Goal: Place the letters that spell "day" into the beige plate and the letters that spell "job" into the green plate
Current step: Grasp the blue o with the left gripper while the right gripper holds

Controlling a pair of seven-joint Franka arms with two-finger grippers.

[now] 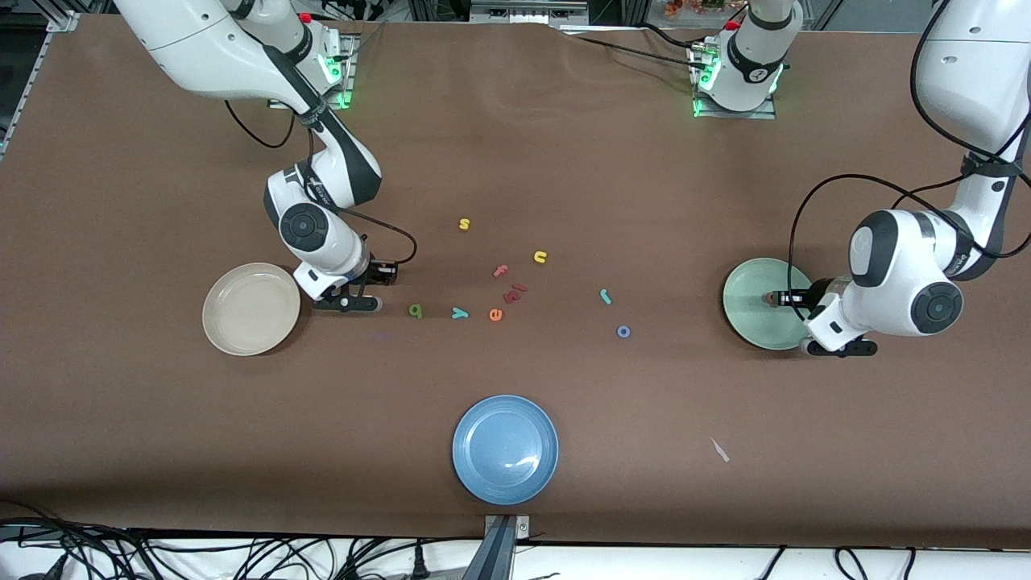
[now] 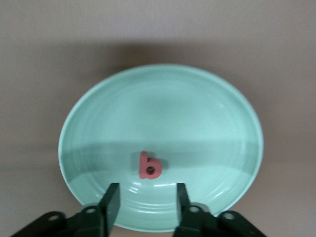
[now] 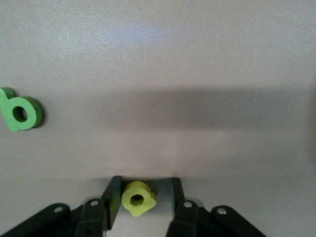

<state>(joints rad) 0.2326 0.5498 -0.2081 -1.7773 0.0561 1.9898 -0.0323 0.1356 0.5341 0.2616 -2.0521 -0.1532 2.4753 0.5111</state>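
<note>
Over green plate point(image 2: 207, 123), left hand point(image 2: 145, 197) open above b point(image 2: 148, 166).

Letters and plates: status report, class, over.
Left pincer open over green plate, b dropped in. Right pincer around yellow a. Nothing blocking.

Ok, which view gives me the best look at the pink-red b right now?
The left wrist view: the pink-red b lies in the green plate, just ahead of the left claw, whose fingers stand apart. The front view shows only a small reddish speck on that plate. The right wrist view doesn't show it.
</note>
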